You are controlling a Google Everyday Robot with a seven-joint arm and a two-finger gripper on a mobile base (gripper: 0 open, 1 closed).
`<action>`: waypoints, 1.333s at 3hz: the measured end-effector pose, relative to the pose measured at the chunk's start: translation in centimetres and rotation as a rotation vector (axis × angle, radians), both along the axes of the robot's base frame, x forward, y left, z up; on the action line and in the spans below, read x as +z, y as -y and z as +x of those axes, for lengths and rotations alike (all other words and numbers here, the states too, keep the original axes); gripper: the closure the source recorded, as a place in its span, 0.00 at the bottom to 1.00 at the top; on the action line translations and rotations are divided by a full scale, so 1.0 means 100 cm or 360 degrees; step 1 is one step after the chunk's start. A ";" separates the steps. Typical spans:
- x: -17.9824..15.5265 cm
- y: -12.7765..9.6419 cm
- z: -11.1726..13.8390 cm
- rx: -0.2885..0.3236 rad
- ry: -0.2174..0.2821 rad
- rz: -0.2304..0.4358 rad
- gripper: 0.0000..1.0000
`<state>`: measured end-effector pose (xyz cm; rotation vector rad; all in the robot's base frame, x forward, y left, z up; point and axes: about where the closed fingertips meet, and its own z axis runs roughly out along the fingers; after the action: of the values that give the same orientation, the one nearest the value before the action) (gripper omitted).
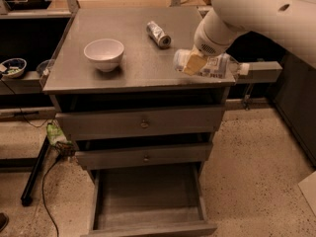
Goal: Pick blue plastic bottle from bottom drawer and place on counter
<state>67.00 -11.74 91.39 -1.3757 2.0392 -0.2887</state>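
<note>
The gripper (193, 64) was at the counter's near right corner, its fingers clenched across the blue plastic bottle (217, 66). The bottle was carried lying on its side, white cap pointing right and poking out past the counter (143, 70) edge. That sideways hold looked suited to laying it flat on the top, though whether it was touching the surface could not be told. Below, the bottom drawer (148, 196) stood pulled open, its grey floor bare, so the pick looked done and only the set-down remained. A white bowl (103, 53) sat well to the left and a silver can (158, 34) lay further back, neither blocking the corner.
</note>
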 end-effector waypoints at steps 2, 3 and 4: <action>-0.006 -0.008 0.050 0.0113 -0.0087 0.0037 1.00; -0.020 -0.021 0.067 0.0174 -0.0158 0.0077 1.00; -0.033 -0.032 0.074 0.0218 -0.0216 0.0116 1.00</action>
<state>74.42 -8.58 88.07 -1.5169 2.0305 -0.0619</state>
